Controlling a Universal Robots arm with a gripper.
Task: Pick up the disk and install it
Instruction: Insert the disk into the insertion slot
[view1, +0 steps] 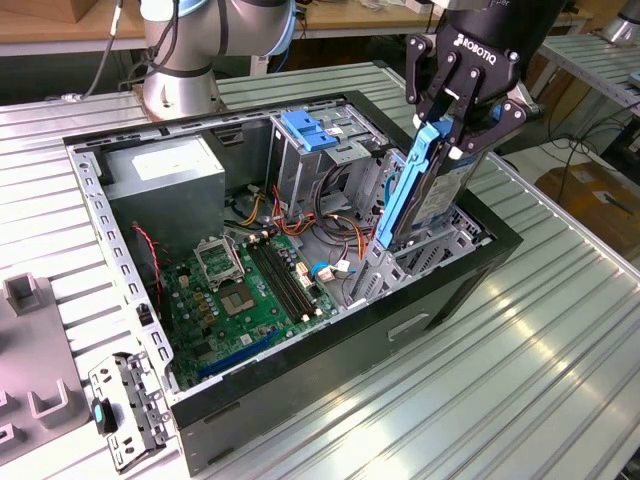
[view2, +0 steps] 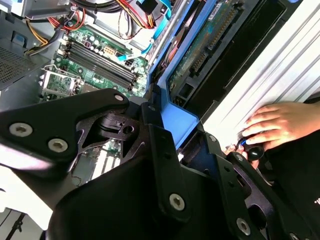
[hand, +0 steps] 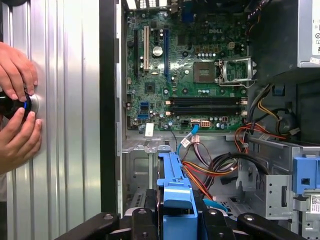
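Gripper (view1: 447, 135) is closed on the disk (view1: 432, 200), clamping its top edge. The disk hangs nearly upright at the gripper's 6 o'clock, its lower end in the bay (view1: 440, 250) mouth. You are at the insertion step, judged part-way. Seating calls for a straight push, parallel to the bay walls. Motherboard (view1: 240, 290) lies farther off, at 8 o'clock.

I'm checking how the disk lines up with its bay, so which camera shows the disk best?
The exterior view: the disk hangs upright in the claw, lower end at the drive bay. The second wrist view shows its circuit-board face and blue bracket; the first wrist view sees the bracket end-on.
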